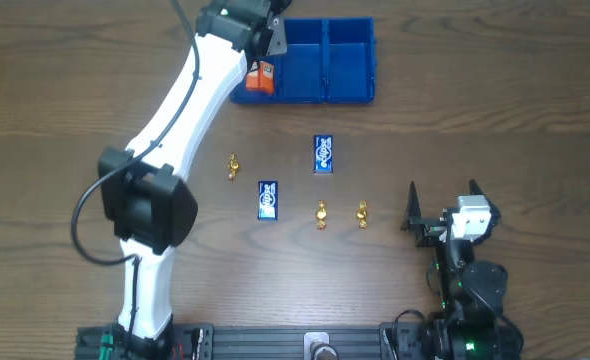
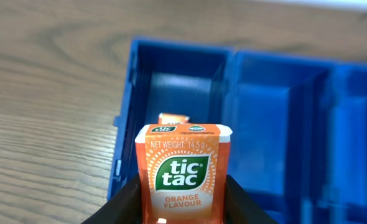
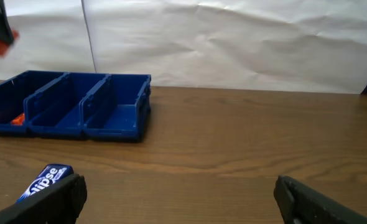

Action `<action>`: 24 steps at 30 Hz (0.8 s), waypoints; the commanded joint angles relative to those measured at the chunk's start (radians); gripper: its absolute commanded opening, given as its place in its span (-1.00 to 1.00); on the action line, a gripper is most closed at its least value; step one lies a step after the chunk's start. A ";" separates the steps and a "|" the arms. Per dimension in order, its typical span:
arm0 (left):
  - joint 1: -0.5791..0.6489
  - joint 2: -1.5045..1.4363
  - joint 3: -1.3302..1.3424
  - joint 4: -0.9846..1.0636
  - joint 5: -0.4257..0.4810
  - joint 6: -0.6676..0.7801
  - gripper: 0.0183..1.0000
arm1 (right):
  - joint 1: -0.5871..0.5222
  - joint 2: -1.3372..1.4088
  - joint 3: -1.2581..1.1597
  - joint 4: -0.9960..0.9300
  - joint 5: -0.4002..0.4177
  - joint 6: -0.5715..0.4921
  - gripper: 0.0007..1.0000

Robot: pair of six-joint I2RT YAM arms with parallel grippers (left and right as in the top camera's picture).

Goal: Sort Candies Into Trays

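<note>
My bench (image 1: 515, 120) is dark wood. A blue tray (image 1: 315, 98) with three compartments sits near its far edge, about midway along. Between the tray and my edge lie a blue pack (image 1: 323, 154) and, left of it and closer to me, a second pack (image 1: 268, 200). A gold candy (image 1: 233, 166) lies furthest left. A second candy (image 1: 322, 214) and a third candy (image 1: 362, 213) lie side by side nearest my edge.

Left end effector (image 2: 183, 202) is clamped (arm stretched far forward), right end effector (image 1: 443, 188) gapes open.
</note>
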 commanded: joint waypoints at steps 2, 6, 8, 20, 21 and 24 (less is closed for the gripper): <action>0.053 0.084 -0.008 -0.004 0.134 0.054 -0.50 | 0.006 -0.005 -0.004 -0.002 -0.005 -0.014 1.00; 0.072 0.111 -0.008 0.000 0.152 0.055 -0.45 | 0.006 -0.005 -0.004 -0.002 -0.005 -0.014 1.00; 0.073 0.110 -0.008 0.005 0.154 0.055 -0.09 | 0.006 -0.005 -0.004 -0.002 -0.005 -0.014 1.00; 0.103 -0.427 -0.395 0.240 0.106 0.079 0.98 | 0.006 -0.005 -0.004 -0.003 -0.005 -0.014 1.00; 0.110 -0.597 -0.564 0.339 0.077 0.085 0.98 | 0.006 -0.005 -0.004 -0.002 -0.005 -0.014 1.00; 0.119 -0.861 -0.814 0.474 0.039 0.111 0.99 | 0.006 -0.005 -0.004 -0.002 -0.005 -0.014 1.00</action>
